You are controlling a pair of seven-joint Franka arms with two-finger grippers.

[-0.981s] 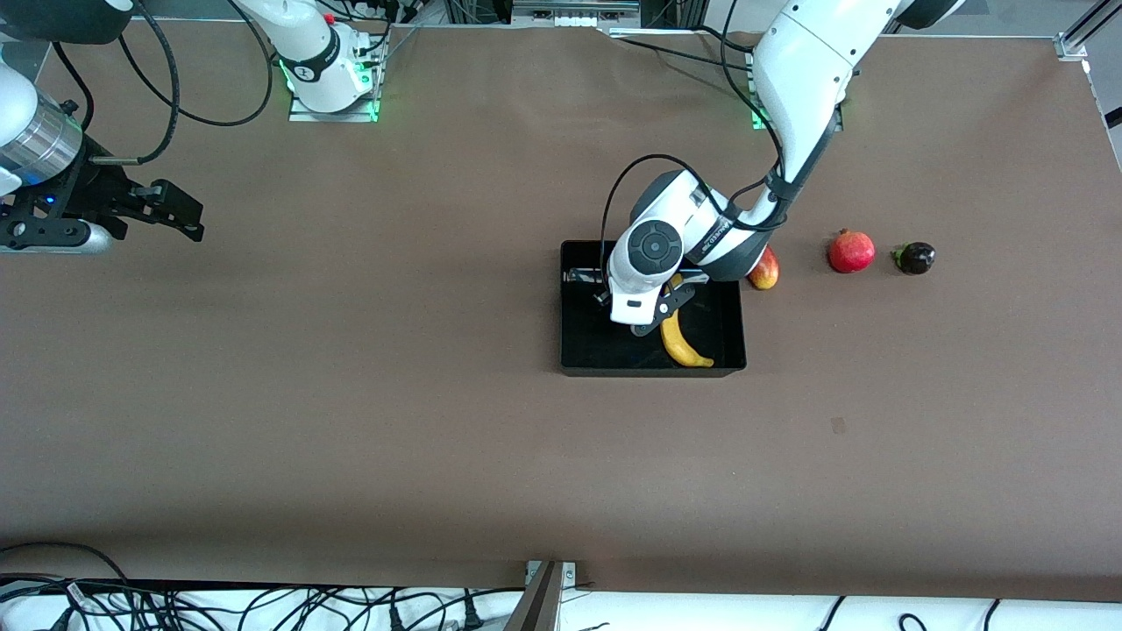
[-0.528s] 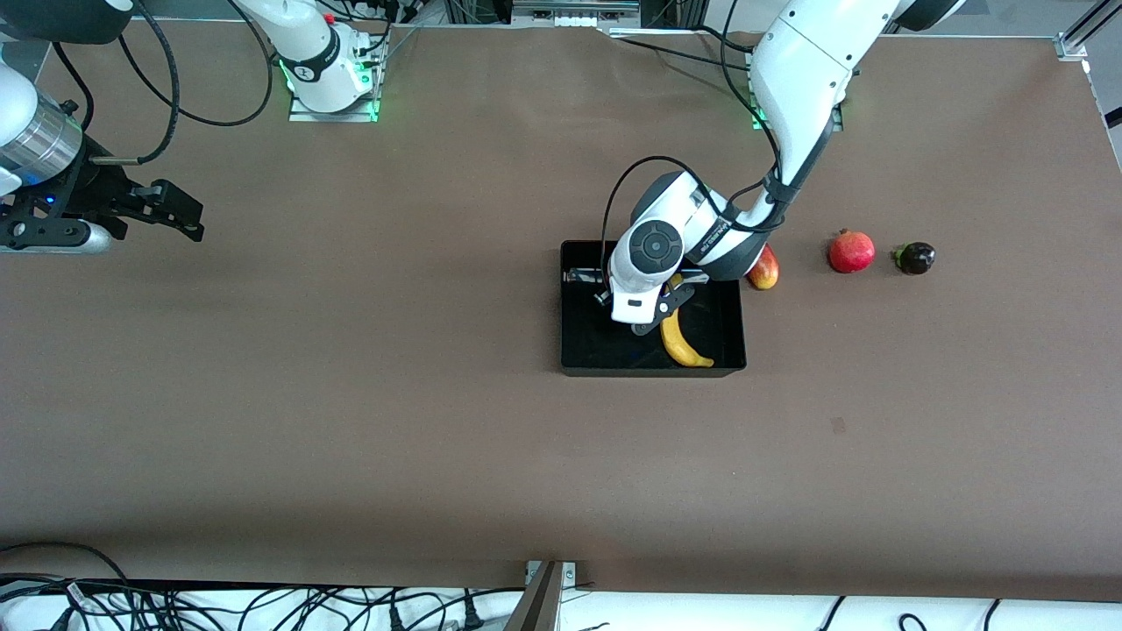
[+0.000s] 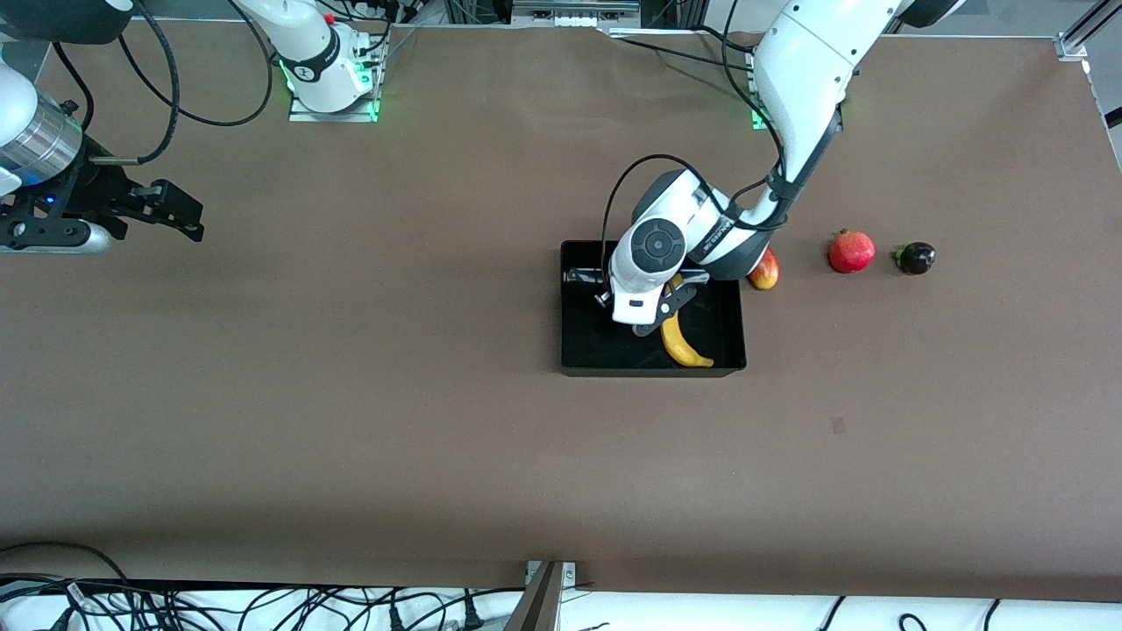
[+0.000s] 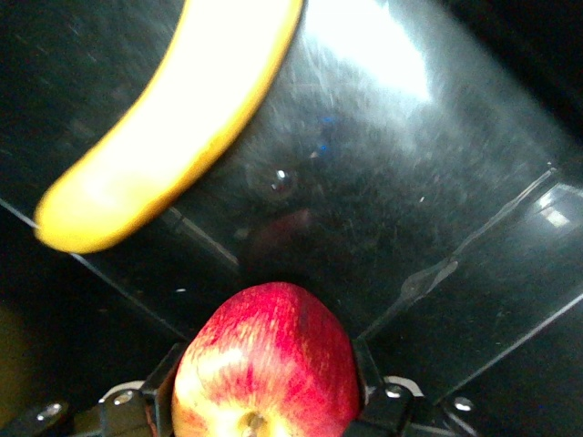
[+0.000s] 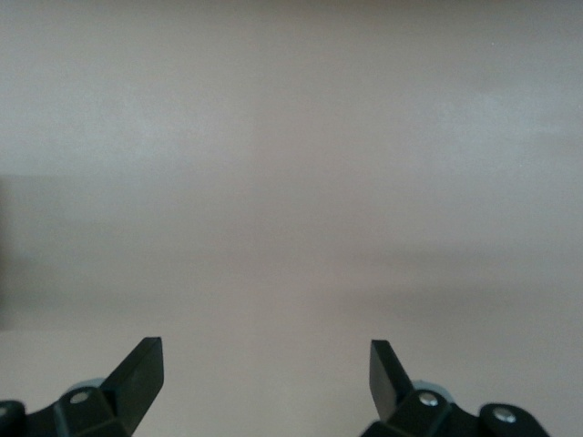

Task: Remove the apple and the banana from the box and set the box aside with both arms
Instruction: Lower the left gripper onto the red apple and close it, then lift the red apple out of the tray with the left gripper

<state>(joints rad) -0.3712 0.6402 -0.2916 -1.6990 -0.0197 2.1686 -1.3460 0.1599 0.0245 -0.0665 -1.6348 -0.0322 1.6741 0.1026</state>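
surface: brown matte table, flat and plain; cables along the edge nearest the front camera.
box: black tray, shallow rectangle, open top, glossy plastic walls and floor with glare in the left wrist view. Sits mid-table, toward the left arm's end.
box contents: banana lying on the floor, in the part nearer the front camera; one tip close to the wall nearest that camera. No other fruit seen resting on the floor.
banana axis: long axis runs roughly from the robots' side toward the front camera, slightly slanted; gentle curve. Smooth yellow skin, rounded end shows in the left wrist view.
left gripper: over the box, low inside its outline, fingers clamped on an apple from both sides. Apple is round, red with fine streaks and a yellow patch, stem end facing the wrist camera. In the front view the arm hides it.
fruits outside box: red-yellow fruit on the table just beside the box wall, partly under the left arm; round red pomegranate-like fruit farther toward the left arm's end; small dark purple fruit with a green cap near that one. All three in a rough row.
right gripper: waits over bare table at the right arm's end, well apart from the box; fingers spread wide, nothing between them.
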